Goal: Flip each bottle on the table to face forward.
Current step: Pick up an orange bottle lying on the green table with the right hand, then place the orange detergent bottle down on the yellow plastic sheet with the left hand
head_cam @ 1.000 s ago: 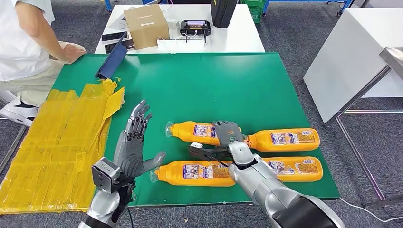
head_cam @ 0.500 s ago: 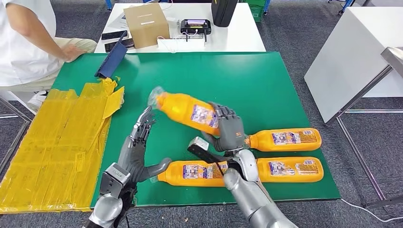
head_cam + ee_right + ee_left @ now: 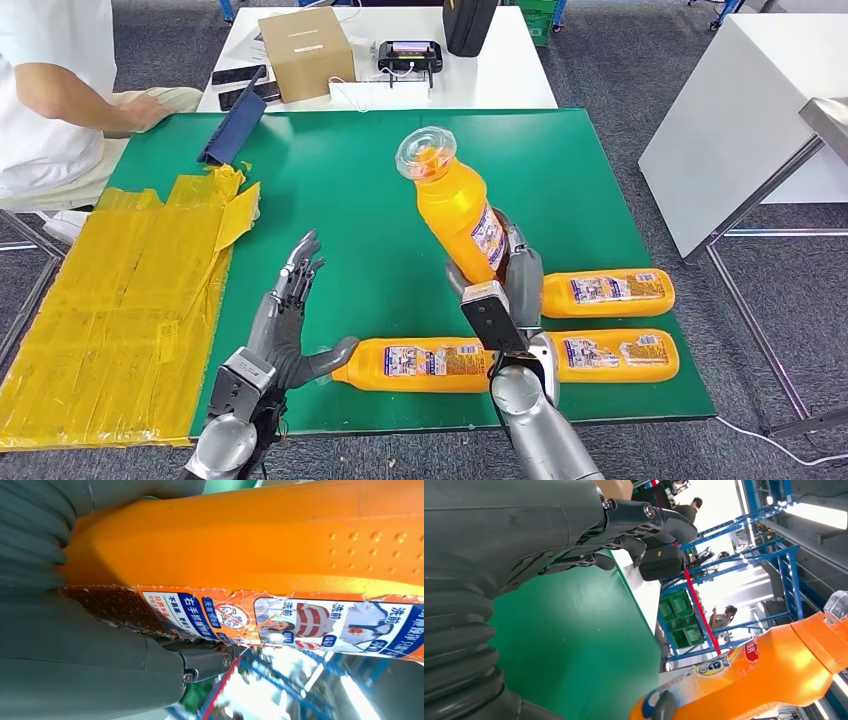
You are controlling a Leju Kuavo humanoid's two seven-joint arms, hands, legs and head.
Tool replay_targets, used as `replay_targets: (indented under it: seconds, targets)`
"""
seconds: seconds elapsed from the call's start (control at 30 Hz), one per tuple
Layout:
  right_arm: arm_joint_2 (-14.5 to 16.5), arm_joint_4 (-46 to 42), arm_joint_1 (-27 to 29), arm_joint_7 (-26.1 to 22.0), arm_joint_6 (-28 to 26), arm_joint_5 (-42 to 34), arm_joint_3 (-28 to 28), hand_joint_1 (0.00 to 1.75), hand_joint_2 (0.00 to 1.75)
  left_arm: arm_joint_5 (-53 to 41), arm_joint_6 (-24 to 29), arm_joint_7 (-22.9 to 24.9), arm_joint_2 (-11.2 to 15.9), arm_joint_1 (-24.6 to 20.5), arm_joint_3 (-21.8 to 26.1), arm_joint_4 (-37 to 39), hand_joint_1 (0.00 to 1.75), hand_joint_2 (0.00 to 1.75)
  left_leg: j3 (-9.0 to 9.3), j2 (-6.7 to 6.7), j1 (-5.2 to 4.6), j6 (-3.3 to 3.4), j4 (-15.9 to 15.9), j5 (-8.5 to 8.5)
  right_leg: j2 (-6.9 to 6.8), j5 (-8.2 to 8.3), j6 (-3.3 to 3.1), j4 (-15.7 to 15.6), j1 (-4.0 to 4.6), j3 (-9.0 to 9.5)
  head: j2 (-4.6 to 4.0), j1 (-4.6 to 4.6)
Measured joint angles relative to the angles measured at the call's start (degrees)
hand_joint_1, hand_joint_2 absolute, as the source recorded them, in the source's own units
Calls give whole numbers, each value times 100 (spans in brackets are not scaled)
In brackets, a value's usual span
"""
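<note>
Above desk point(image 3: 380, 180): right hand point(image 3: 510, 285) grasping raised bottle point(image 3: 455, 205), mid-flip.
Left hand point(image 3: 290, 320): released, empty.
Remaining: three bottles point(image 3: 415, 362) lying flat.

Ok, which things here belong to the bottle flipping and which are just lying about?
Job: orange plastic bottle held up by the right hand; three orange bottles lying on the green table.
Lying about: brown cardboard box, yellow tape sheet.

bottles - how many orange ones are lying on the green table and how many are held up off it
Lying on the green table: 3, the near-left bottle, the near-right bottle and the far-right bottle.
Held up by the right robot hand: 1, the lifted bottle.
Total: 4 orange bottles.
</note>
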Motion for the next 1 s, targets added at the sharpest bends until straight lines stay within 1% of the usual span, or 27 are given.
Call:
replay_targets:
  seconds: [0.17,0.23,0.3,0.37,0.47,0.57,0.63,0.83,0.87,0.97,1.0]
  targets:
    - [22,62,16,-39,689,-469,304,175,175,-5,-11,36,27,-6,-2,-4,0,175,0,2,0,0,0,0,0,0,0,1,0,-1,0,0]
    - [43,99,18,-57,798,-519,453,175,175,-5,-15,42,36,-8,-2,-4,0,175,0,0,0,0,0,0,-1,-1,-1,1,0,-1,0,0]
    - [56,131,16,-69,909,-521,557,175,175,1,-29,44,43,-10,-2,-4,0,175,-1,-1,0,0,0,0,-1,-1,-1,2,-1,0,0,1]
    - [54,168,1,-90,1163,-453,716,175,175,34,-66,43,50,-25,-4,-4,0,175,-1,1,0,0,0,0,1,-1,-1,2,-1,0,0,1]
    - [50,311,-65,-110,1453,-182,1158,175,175,107,-138,32,53,-95,-29,-4,0,175,-1,3,0,0,0,0,1,-1,-1,2,0,-3,0,1]
    - [60,586,-154,-109,1475,160,1678,175,175,180,-182,20,56,-163,-69,-4,0,175,-1,0,2,0,0,0,-1,-2,-2,2,1,-2,0,0]
    - [77,786,-217,-100,1377,382,1960,175,175,220,-207,15,62,-188,-79,-1,0,175,-2,1,2,-1,0,0,0,-2,-2,3,1,-4,0,0]
    - [119,1250,-470,5,1049,900,2494,175,175,485,-368,-17,85,-191,-84,17,2,175,-2,4,2,0,0,0,1,-2,-2,3,0,-6,0,1]
    - [120,1316,-518,23,1037,920,2554,175,175,567,-408,-31,95,-187,-76,23,42,175,-2,5,1,0,0,0,1,-2,-2,3,-1,-6,0,1]
    - [119,1480,-627,59,1003,920,2676,175,175,767,-472,-87,116,-160,-38,33,171,175,-2,5,1,0,0,0,1,-2,-2,3,0,-7,0,1]
    - [119,1523,-648,67,992,914,2697,175,175,809,-478,-105,117,-145,-23,33,175,175,-2,5,1,0,0,0,1,-2,-2,3,0,-7,0,0]
